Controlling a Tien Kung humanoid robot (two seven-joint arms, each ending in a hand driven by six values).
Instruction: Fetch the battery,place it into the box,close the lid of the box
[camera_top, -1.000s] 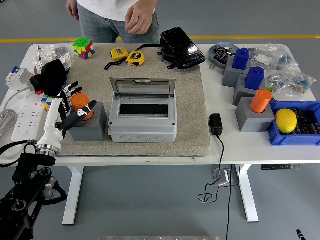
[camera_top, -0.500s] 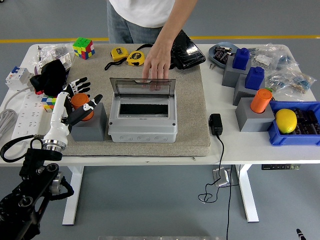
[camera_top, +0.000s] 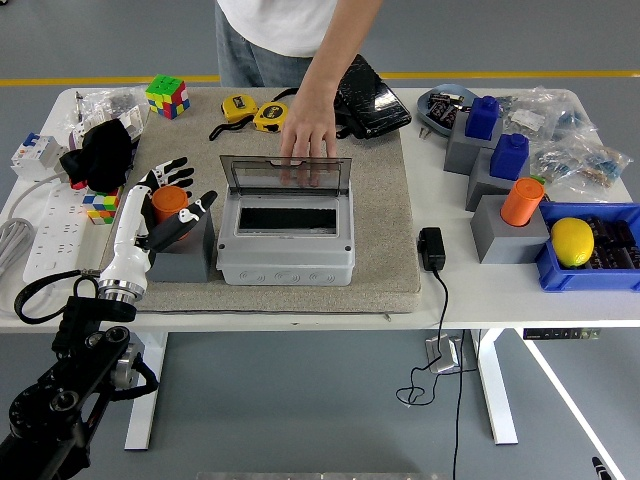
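The left robot hand (camera_top: 168, 205) hovers with fingers spread around an orange battery (camera_top: 169, 203), not gripping it. A person's hand (camera_top: 308, 140) reaches down behind the open box (camera_top: 285, 240) lid (camera_top: 285, 174).

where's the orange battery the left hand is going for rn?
Head view, left side: the orange battery stands on a grey block just left of the open box, with the left hand spread around it.
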